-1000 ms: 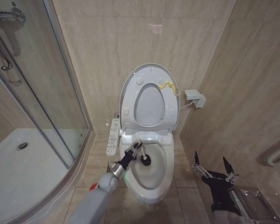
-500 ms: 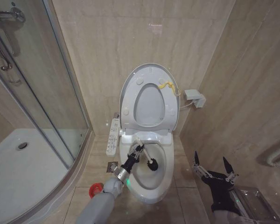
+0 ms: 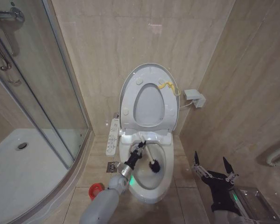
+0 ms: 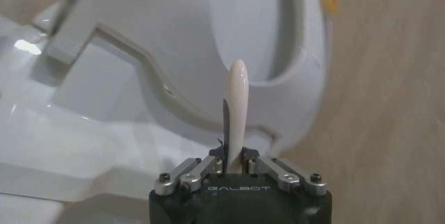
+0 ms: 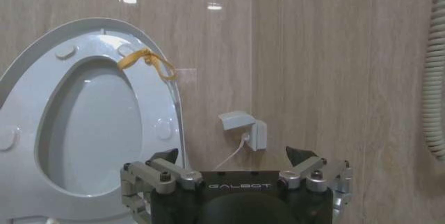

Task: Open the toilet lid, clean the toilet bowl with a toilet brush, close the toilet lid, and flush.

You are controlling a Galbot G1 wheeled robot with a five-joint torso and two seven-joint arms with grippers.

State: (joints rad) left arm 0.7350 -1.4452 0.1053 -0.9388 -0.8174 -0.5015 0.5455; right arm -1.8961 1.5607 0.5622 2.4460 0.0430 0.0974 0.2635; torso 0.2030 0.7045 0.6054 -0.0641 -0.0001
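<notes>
Here the left gripper [image 3: 136, 152], clamped on the toilet brush [image 3: 147, 156], should sweep its head, seemingly touching, around the toilet bowl [image 3: 164, 178] wall while the spread-fingered right gripper [image 3: 213, 169] waits.

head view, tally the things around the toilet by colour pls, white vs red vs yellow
white: 5 - toilet lid, toilet bowl, control panel, toilet brush handle (bristle head is dark), wall socket
red: 1 - brush holder
yellow: 1 - tag on the raised lid
total: 7
</notes>
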